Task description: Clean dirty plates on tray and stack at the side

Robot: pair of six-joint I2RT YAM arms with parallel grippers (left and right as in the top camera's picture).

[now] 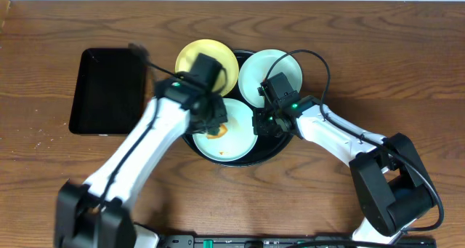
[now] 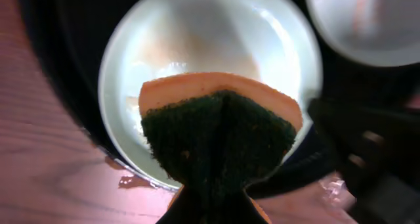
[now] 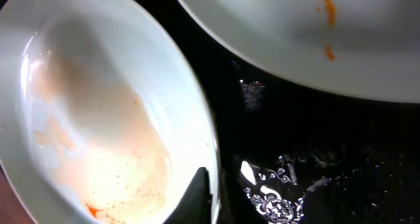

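The round black tray (image 1: 270, 150) holds three plates: a pale yellow plate (image 1: 190, 59) at the back left, a light blue plate (image 1: 272, 70) at the back right, and a front light blue plate (image 1: 231, 145) with an orange smear. My left gripper (image 1: 212, 118) is shut on an orange sponge with a dark green scouring face (image 2: 220, 122) and holds it over the front plate (image 2: 197, 40). My right gripper (image 1: 260, 123) is shut on that plate's right rim; one dark finger (image 3: 209, 198) lies inside the rim of the smeared plate (image 3: 98, 119).
A smaller rectangular black tray (image 1: 109, 92) lies on the wooden table to the left. The wet tray floor (image 3: 315, 158) shows beside the back right plate (image 3: 315, 27), which has orange streaks. A small wet patch (image 2: 128, 181) lies on the table.
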